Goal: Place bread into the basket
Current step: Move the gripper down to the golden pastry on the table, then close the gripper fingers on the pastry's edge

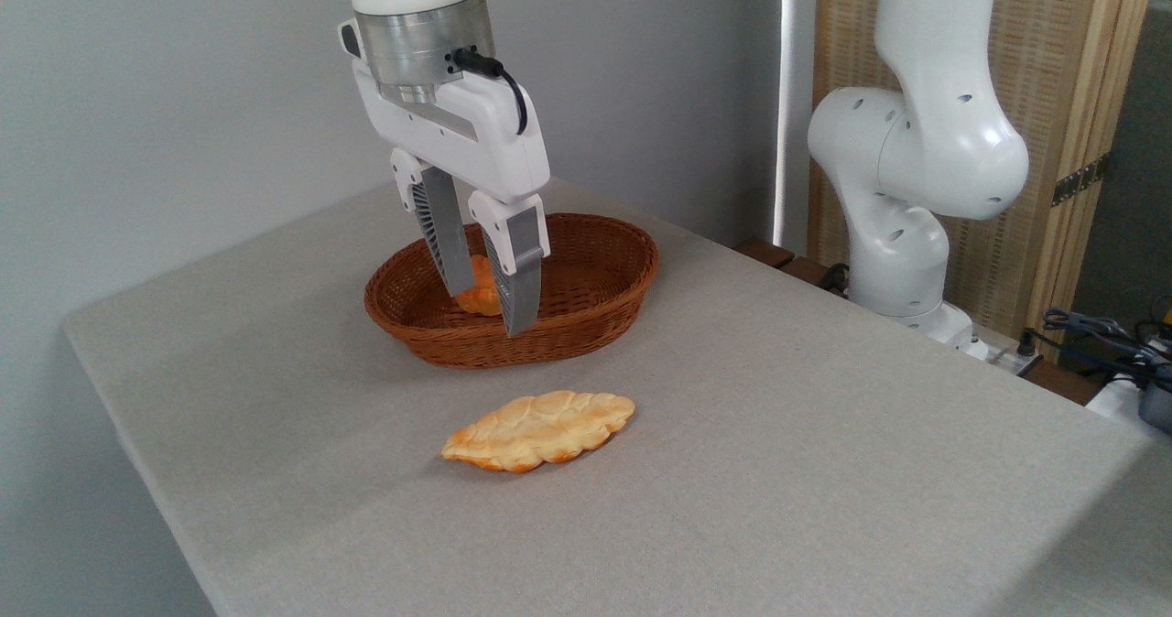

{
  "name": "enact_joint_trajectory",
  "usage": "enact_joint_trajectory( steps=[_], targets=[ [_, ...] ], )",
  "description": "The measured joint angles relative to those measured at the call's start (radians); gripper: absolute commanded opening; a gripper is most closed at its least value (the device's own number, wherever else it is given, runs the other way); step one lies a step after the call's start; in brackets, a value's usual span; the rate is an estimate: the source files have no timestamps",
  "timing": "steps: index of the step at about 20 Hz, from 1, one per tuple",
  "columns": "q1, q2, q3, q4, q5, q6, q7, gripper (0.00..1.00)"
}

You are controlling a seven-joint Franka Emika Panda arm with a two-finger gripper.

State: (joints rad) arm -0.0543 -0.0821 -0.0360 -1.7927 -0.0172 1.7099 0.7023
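Note:
The oval reddish-brown wicker basket (586, 301) stands at the table's middle back. My gripper (488, 312) hangs over its left half, fingertips well above the rim. A small orange-brown piece of bread (477, 291) shows inside the basket between the two fingers; most of it is hidden by the fingers and the basket's front wall. The fingers stand wide open, higher than the bread, and do not press on it. A flat, leaf-shaped braided bread (540, 429) lies on the table in front of the basket, well clear of the gripper.
The arm's white base and lower links (916, 168) rise at the table's right rear edge. Cables (1099, 333) lie off the table at far right. A grey wall stands behind, and the table's left edge drops away well to the left of the basket.

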Motion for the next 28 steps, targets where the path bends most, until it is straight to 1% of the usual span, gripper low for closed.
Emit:
enact_joint_trajectory(
  steps=[5,8,10,16,21,26,28],
  targets=[
    [-0.005,-0.001,0.0,-0.011,-0.016,-0.028,0.0,1.0],
    [-0.005,0.004,0.0,-0.049,-0.017,-0.006,0.003,1.0],
    [-0.005,0.007,0.0,-0.075,-0.017,0.019,0.026,1.0],
    [-0.005,0.023,0.002,-0.177,-0.017,0.135,0.135,1.0],
    [-0.005,0.033,0.002,-0.248,-0.017,0.201,0.275,1.0],
    [-0.005,0.039,0.002,-0.299,-0.017,0.235,0.424,1.0],
    [-0.005,0.04,0.002,-0.302,-0.017,0.237,0.458,1.0]
  ],
)
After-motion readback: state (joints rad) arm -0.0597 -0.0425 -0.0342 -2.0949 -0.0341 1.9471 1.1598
